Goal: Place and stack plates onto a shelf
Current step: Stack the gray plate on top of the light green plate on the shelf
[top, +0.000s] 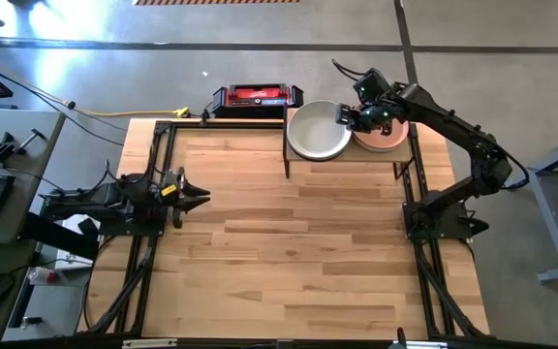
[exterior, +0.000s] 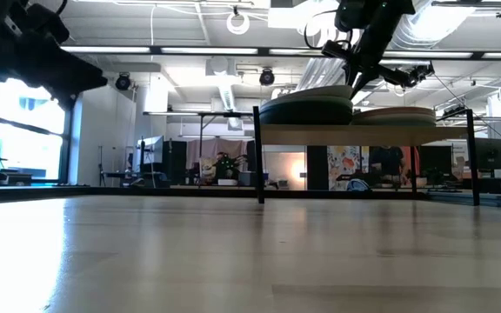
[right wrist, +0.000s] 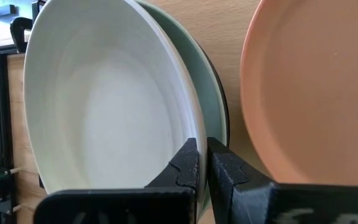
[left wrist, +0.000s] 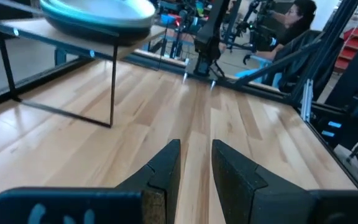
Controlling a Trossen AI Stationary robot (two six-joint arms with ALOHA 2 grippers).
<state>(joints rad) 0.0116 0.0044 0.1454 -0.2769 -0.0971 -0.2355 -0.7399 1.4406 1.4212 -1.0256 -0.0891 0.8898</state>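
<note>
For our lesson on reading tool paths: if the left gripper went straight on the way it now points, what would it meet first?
Probably nothing soon: the left gripper points across bare table, and the shelf stands off to one side of its line. Depth is uncertain.

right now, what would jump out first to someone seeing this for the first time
The two stacks of plates on the shelf at the table's far edge: an off-white plate tops one, a salmon plate tops the other. The right gripper is shut on the off-white plate's rim, while the left gripper moves, nearly shut, at the table's left side.

Two plate stacks [top: 320, 131] sit side by side on the shelf [top: 349, 158].
</note>
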